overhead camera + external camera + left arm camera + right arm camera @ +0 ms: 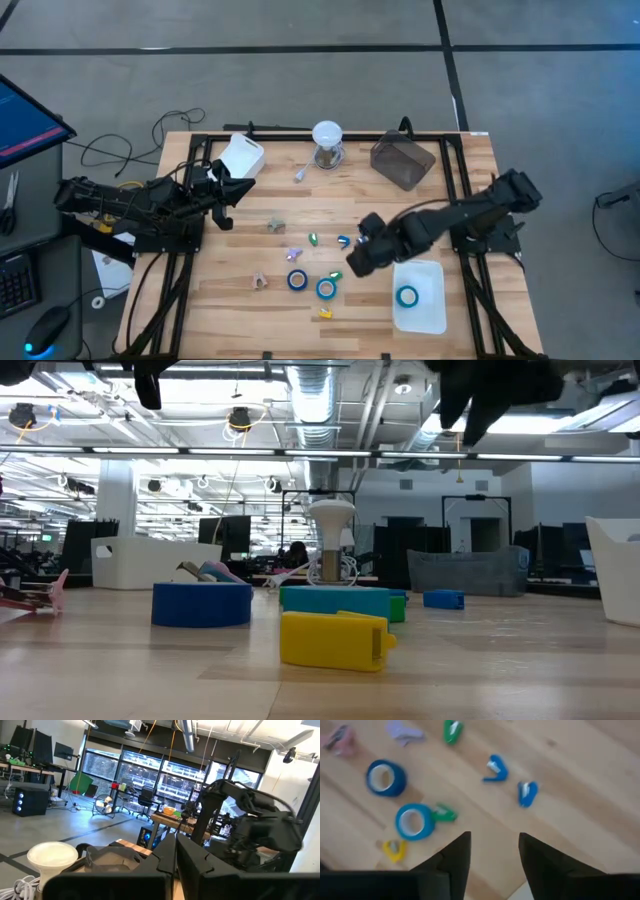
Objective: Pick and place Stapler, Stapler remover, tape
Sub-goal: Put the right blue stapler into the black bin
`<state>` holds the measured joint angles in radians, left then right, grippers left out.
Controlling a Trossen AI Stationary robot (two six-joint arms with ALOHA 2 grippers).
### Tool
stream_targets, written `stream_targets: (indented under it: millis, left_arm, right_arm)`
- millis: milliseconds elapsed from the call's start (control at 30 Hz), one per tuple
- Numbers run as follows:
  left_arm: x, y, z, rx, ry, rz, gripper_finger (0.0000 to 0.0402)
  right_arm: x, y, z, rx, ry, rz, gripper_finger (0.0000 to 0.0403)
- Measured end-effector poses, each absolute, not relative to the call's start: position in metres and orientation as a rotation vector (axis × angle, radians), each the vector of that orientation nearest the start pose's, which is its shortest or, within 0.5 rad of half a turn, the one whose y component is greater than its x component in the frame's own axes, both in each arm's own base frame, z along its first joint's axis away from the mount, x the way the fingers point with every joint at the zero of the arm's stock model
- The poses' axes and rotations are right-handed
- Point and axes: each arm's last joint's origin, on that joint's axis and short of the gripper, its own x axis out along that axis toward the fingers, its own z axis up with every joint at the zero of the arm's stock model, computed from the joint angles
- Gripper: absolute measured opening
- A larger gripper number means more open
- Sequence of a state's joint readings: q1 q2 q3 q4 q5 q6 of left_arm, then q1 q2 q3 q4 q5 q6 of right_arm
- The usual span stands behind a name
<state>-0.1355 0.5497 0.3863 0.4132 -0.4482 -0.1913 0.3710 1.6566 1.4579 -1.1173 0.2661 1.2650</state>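
The left gripper point(222, 190) waits clenched and empty at the wooden bench's point(240, 300) nine o'clock side. Two small blue tape rolls point(297, 280) point(326, 289) lie near six o'clock; a third point(407, 295) sits inside the white plastic tray point(432, 318) at four o'clock. The right gripper point(358, 262), released and empty just beside that tray, looks between picks; next it should descend over a small blue stapler.

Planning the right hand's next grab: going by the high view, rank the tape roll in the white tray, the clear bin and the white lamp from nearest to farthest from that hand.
From the right hand:
1. Tape roll in the white tray, just beside the hand, toward the table's front edge.
2. Clear bin, at the back edge on the right arm's side.
3. White lamp, back edge, near the middle.
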Motion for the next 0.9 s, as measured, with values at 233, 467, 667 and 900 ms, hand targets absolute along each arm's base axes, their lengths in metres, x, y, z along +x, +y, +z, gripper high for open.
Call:
stream_targets:
  millis: [233,467,667,900]
  left_arm:
    - [0.138,-0.006,0.284,-0.261,-0.269,0.288,0.0008]
    - [0.138,-0.006,0.284,-0.260,-0.269,0.288,0.0008]
    - [0.138,-0.006,0.284,-0.258,-0.269,0.288,0.0008]
    - [0.138,-0.006,0.284,-0.260,-0.268,0.288,0.0008]
  right_arm:
    - [0.306,0.067,0.278,0.660,1.188,-0.711,0.0208]
    - [0.320,0.033,0.263,0.609,1.255,-0.686,0.0229]
    - [0.330,0.012,0.245,0.616,1.345,-0.650,0.0220]
    - [0.342,0.011,0.228,0.639,1.400,-0.601,0.0224]
